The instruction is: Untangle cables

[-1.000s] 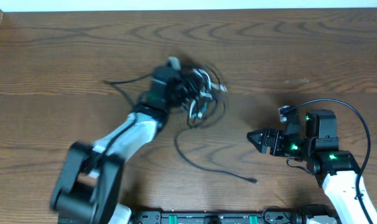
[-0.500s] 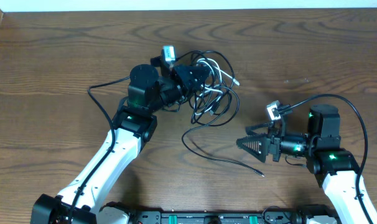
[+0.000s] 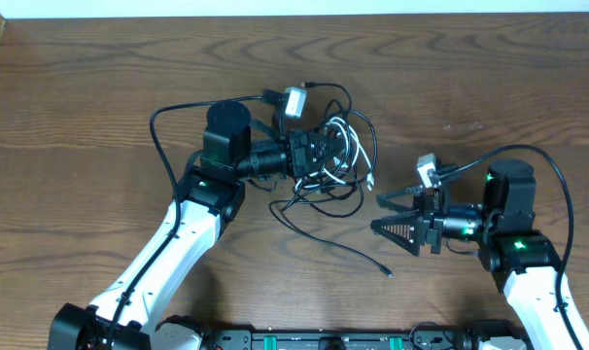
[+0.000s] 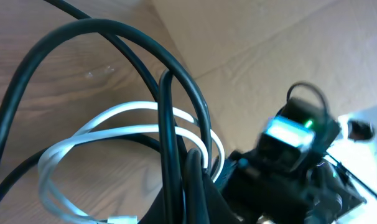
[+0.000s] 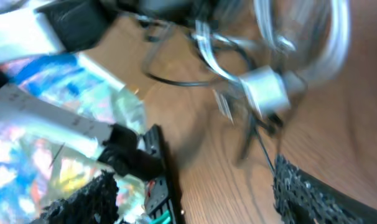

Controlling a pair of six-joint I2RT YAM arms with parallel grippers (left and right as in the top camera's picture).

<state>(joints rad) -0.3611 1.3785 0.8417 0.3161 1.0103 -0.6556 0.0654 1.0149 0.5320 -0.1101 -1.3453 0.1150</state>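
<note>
Where the table [image 3: 528,87] lies nearest the arms' bases, a loose black cable [image 3: 345,249] is seen trailing on the wood, its small end plug [image 3: 388,274] lying well apart from the rest. Any marking on it is too small to be read. Just beyond, on the right, the right gripper [image 3: 376,211] is held with its jaws spread wide and nothing between them. It is pointed at the cables [image 3: 348,185], with its upper tip just beside a white plug [image 3: 370,182] at the bundle's right edge; contact cannot be told. Farther on, the cables are bunched in one tangle at mid-table, black loops with a white cable [image 4: 114,134] wound through them. The left gripper [image 3: 322,156] is buried in this tangle and clenched on it, and in the left wrist view black strands are seen running down between its fingers. One black loop [image 3: 331,89] is arched toward the table's far side.
</note>
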